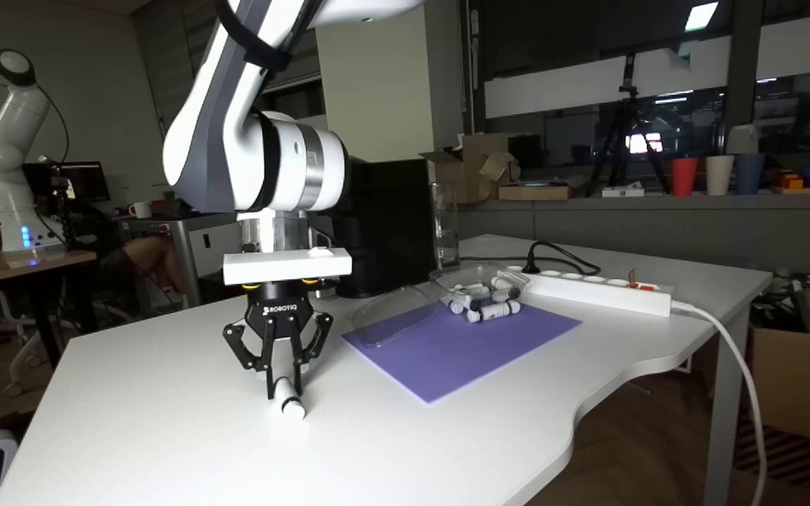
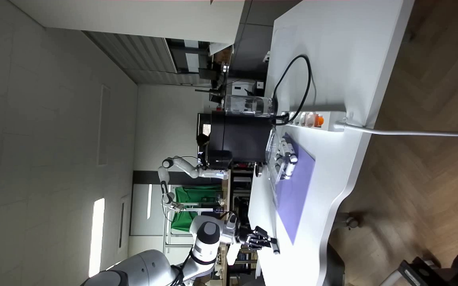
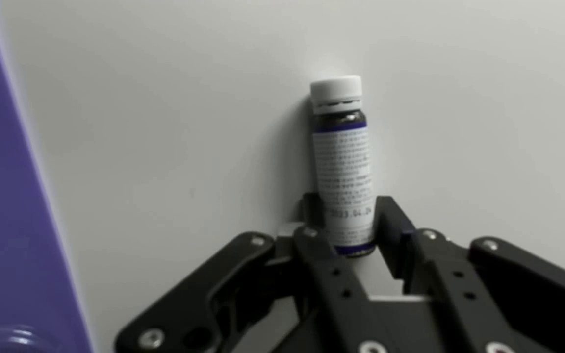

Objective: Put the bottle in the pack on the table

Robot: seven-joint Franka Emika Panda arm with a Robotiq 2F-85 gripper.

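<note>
Bottle (image 3: 345, 171), a labelled cylinder, is pinched in the gripper (image 1: 284, 393); smooth white table (image 1: 166, 400) spreads between it and the straight-edged mat (image 1: 458, 351).

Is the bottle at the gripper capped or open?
Capped: in the wrist view, the bottle has its white cap on.
</note>
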